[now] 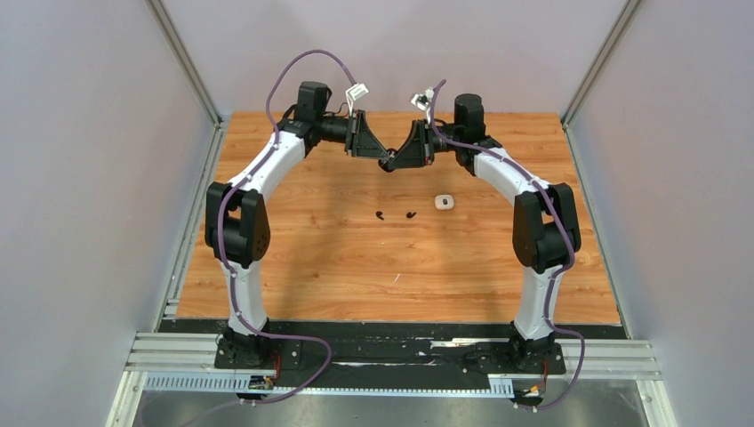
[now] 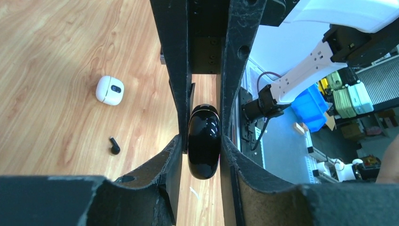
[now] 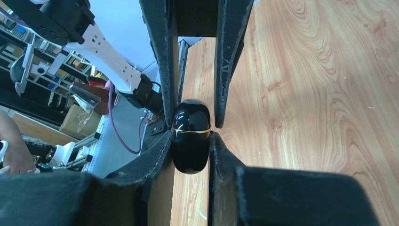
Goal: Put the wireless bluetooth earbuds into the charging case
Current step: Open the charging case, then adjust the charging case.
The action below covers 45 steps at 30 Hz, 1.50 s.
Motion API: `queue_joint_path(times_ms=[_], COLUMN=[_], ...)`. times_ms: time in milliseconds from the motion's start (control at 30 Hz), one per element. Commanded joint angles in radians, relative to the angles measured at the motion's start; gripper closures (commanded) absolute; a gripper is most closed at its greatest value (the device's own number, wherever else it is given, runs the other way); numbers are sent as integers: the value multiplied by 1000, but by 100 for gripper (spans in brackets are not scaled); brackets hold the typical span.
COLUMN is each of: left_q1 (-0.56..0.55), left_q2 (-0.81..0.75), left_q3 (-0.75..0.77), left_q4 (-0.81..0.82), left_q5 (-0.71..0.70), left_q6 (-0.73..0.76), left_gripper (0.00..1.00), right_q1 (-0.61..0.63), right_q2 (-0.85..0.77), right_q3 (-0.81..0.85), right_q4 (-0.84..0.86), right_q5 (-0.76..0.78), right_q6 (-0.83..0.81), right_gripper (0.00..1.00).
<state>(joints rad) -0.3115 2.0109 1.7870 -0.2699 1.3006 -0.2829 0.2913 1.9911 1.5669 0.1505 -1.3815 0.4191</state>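
Left claw (image 1: pixel 378 156) and right claw (image 1: pixel 402 158) both nipped narrow on black case (image 2: pixel 203 141), above tabletop (image 1: pixel 311 267) far edge | earbuds (image 1: pixel 381 215) lie mid-tabletop | we reckon them light, slick: pinch the stems

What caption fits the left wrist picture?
A shiny black case between left claw and right claw; white case, black earbud on the table.

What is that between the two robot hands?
A shiny black case, pinched between the left gripper and right gripper; both wrist views show it.
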Motion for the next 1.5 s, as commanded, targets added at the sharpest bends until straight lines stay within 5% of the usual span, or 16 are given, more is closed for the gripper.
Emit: queue_joint_path(times_ms=[0,233,600,833,1000,1467], left_q1=[-3,7,116,102,58,8], left_q2=[-48,-13,-13,-81,-164,-108], left_q3=[40,113,171,37,-77,-34], left_q4=[-99,-332,-176,0,157,48], left_q5=[14,-121,-170,-68,-121,-92], left_q6=[114,343,187,27,-61,-17], left_gripper=[60,62,63,52,45,49], right_q1=[-4,-4,-4,-3,-3,0], right_q2=[-30,-38,-38,-35,-27,-29], right_q3=[-2,-6,-7,-10,-3,6], right_q4=[107,136,112,111,122,118], right_q5=[-57,-94,-100,-79,-81,-94], right_q6=[44,41,6,12,18,7], right_gripper=[100,100,100,100,100,100])
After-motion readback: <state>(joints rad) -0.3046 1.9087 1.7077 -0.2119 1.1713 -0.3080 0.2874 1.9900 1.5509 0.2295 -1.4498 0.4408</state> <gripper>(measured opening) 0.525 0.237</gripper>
